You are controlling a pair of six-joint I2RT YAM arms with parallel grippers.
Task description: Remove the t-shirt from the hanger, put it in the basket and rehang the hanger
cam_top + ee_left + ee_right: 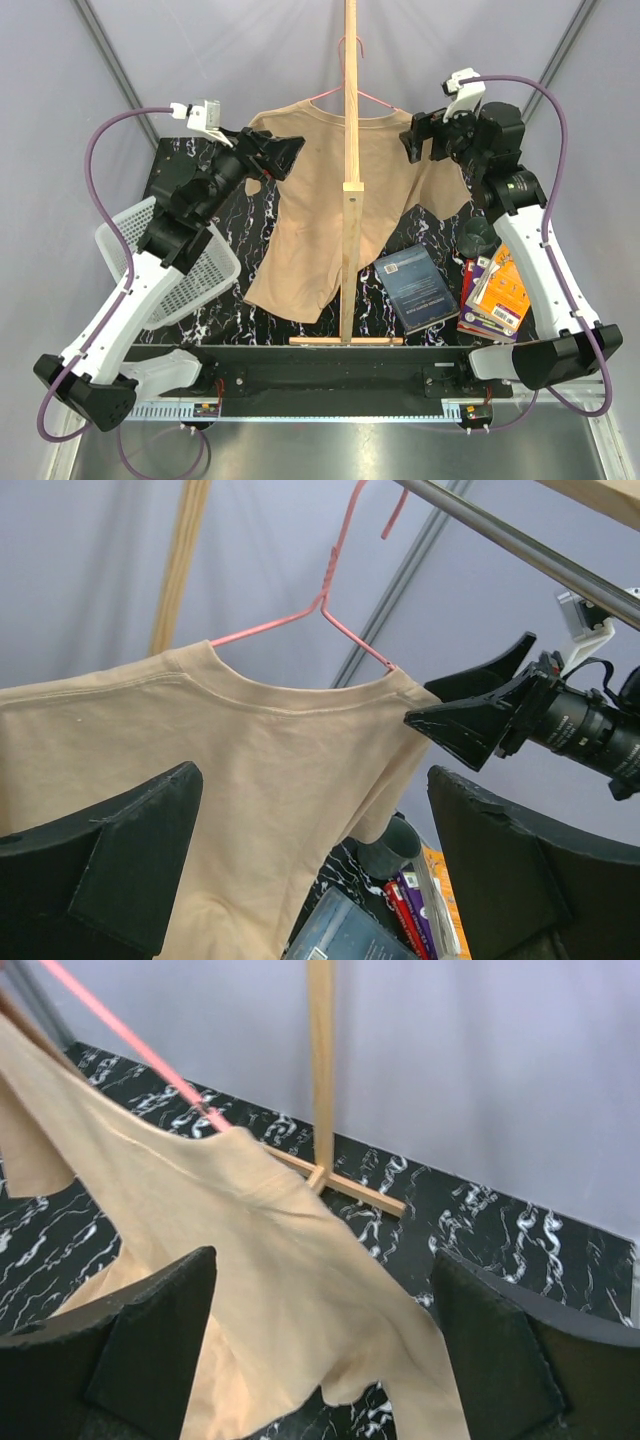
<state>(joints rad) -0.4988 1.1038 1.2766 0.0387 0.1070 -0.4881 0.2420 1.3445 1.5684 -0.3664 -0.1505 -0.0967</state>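
Now, my left claw [285,158] spread wide by one shoulder of the tan t-shirt [310,210], my right claw [412,143] spread by the other, pink wire hanger [326,93] between.

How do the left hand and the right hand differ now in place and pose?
The left hand is at the t-shirt shoulder left of the wooden pole; the right hand is at the other shoulder. The left hand faces it about level; the right hand faces it tipped only slightly down. Both are open and hold nothing.
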